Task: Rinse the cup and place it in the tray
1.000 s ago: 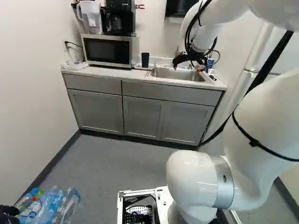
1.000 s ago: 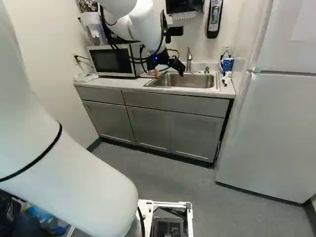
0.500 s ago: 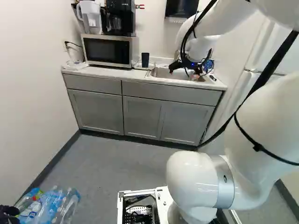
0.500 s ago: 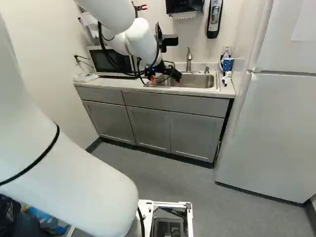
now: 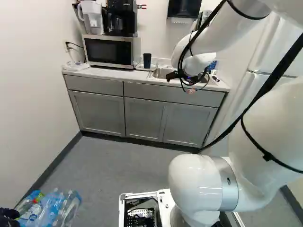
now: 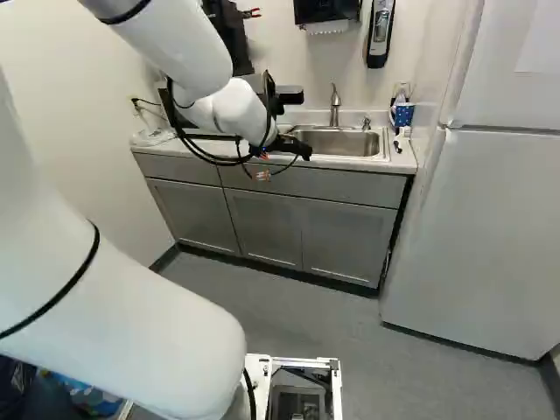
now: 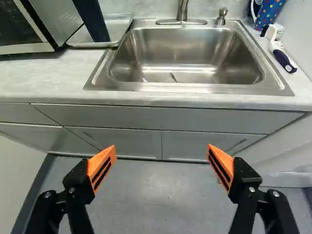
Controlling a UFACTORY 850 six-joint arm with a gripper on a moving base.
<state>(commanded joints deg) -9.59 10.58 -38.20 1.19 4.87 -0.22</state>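
Our base pair, plus wrist
Behind the arm point(image 5: 277, 113), left and right, we look ahead and down, sharing the sink point(image 6: 337, 141); our wrist view faces it closer

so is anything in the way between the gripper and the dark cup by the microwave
Nothing visible stands between the open gripper and the dark cup, only low, flat countertop and the sink. The cup already stands on the tray, with the microwave close on one side, so that side looks tighter.
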